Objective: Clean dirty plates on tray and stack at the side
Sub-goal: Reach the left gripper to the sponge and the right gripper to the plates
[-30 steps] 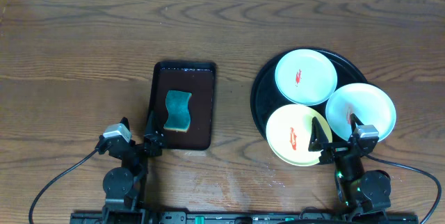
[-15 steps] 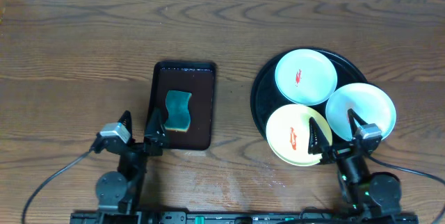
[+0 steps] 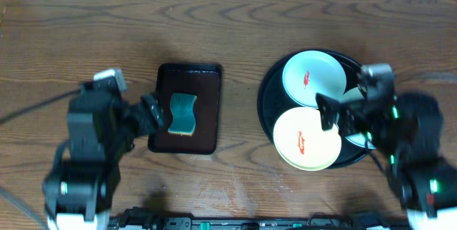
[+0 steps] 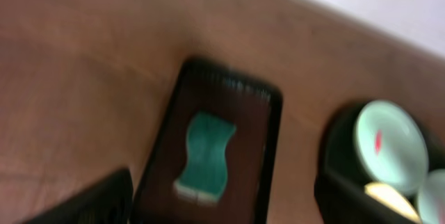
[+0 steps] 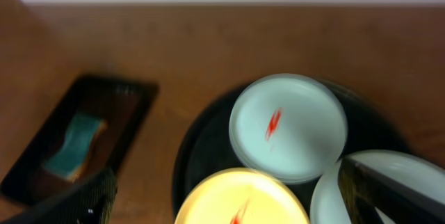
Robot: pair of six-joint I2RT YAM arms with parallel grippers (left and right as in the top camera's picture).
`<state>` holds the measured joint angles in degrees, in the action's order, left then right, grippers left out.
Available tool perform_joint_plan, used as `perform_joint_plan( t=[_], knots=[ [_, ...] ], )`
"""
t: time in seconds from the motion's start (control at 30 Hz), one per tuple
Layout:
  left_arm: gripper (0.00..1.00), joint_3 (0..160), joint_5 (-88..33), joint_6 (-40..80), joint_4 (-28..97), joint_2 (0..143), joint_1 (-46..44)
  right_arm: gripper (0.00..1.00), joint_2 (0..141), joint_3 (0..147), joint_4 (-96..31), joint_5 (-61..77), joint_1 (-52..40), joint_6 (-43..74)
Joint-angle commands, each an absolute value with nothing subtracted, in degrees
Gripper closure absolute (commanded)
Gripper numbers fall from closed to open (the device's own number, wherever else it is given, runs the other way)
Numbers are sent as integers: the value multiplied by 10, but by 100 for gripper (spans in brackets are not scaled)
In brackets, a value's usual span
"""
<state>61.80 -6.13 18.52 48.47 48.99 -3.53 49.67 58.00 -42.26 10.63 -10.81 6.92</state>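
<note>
The round black tray [image 3: 265, 98] holds three plates. A mint plate [image 3: 313, 78] with a red smear lies at the back. A yellow plate [image 3: 305, 138] with a red smear lies at the front. The second mint plate [image 3: 351, 96] is mostly hidden under my right arm. My right gripper [image 3: 341, 119] is open and empty above the tray. Its wrist view shows the smeared mint plate [image 5: 288, 126], the yellow plate [image 5: 240, 200] and the other mint plate [image 5: 334, 196] between the open fingers [image 5: 233, 206]. My left gripper [image 3: 153, 116] is open and empty at the left edge of the brown tray.
A teal sponge [image 3: 183, 113] lies on a rectangular dark-brown tray [image 3: 207, 87] left of the black tray. The blurred left wrist view shows the sponge [image 4: 205, 156] and the brown tray between the open fingers [image 4: 222, 213], and the black tray beyond the right finger.
Both arms have risen from the front edge and moved away from it. The left now reaches the brown tray. The right now hangs over the black tray, covering the right mint plate.
</note>
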Motion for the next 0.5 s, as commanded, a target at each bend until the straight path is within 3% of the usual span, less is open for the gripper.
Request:
perform_joint_plan(
  t=[0.0,0.17,0.47],
  knots=[
    [16,670,-84,176,527,565,-37,1,589,646,-446,168,-112,61],
    [16,671,-171,176,529,623,-37,1,658,654,-460,200,-112,61],
    [16,671,-173,151,538,652,-37,1,740,621,-597,125,-77,114]
  ],
)
